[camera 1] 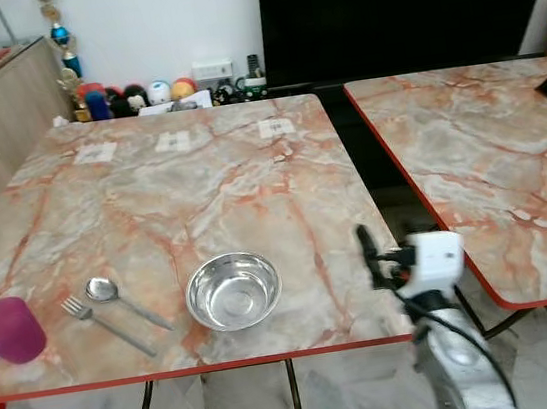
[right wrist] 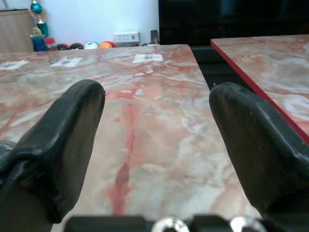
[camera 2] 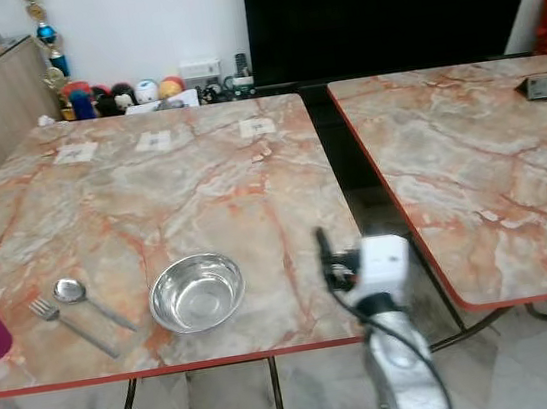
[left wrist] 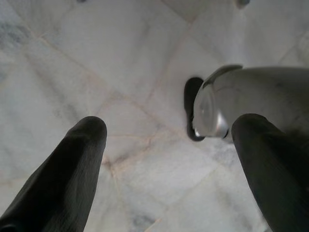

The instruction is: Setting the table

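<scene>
Fingers (right wrist: 72, 145) spread, empty; cup (camera 1: 6, 330) edge-cropped

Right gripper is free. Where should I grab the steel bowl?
Take the round steel bowl by its right rim, nearest the open right gripper. It sits upright and empty, so one finger can go inside and one outside; the rim looks thin enough to pinch.

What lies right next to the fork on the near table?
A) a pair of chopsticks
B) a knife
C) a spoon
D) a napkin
C: a spoon lies just beside the fork, on the side toward the steel bowl, with the purple cup on the fork's other side at the table's near edge.
</scene>
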